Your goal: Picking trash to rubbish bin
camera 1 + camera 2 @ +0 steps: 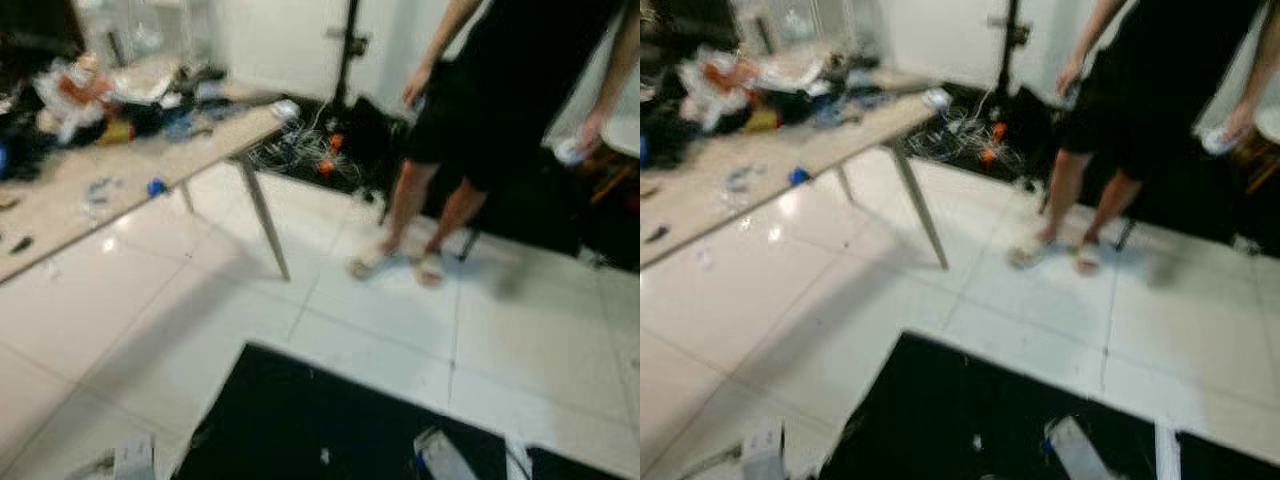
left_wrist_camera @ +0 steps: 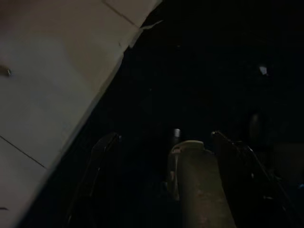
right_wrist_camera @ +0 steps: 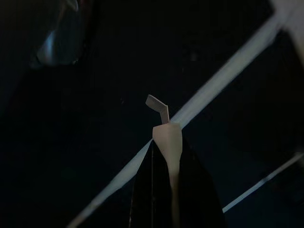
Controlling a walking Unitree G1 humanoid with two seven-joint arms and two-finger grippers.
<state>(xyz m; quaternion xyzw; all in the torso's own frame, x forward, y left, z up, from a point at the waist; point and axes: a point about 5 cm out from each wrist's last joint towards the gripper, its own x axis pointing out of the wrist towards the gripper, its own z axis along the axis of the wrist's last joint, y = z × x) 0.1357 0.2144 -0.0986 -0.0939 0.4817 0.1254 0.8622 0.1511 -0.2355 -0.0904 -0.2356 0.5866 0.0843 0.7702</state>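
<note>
The head views are blurred. In the right wrist view my right gripper (image 3: pixel 167 135) is shut on a pale scrap of trash (image 3: pixel 161 108), whose folded end sticks out past the fingertips above a dark floor mat. In the left wrist view my left gripper (image 2: pixel 164 138) hangs with its two black fingers wide apart. A pale rounded thing (image 2: pixel 197 180) sits between them, close to one finger; whether it is held is unclear. A whitish piece of trash (image 1: pixel 440 455) lies on the black mat (image 1: pixel 300 420) at my feet.
A person (image 1: pixel 500 90) stands ahead on the white tiled floor (image 1: pixel 380 330), holding something pale in one hand. A cluttered table (image 1: pixel 140 160) with thin metal legs stands at the left. Cables and dark gear (image 1: pixel 320 145) lie by the back wall. A pale part of my left arm shows at the lower left.
</note>
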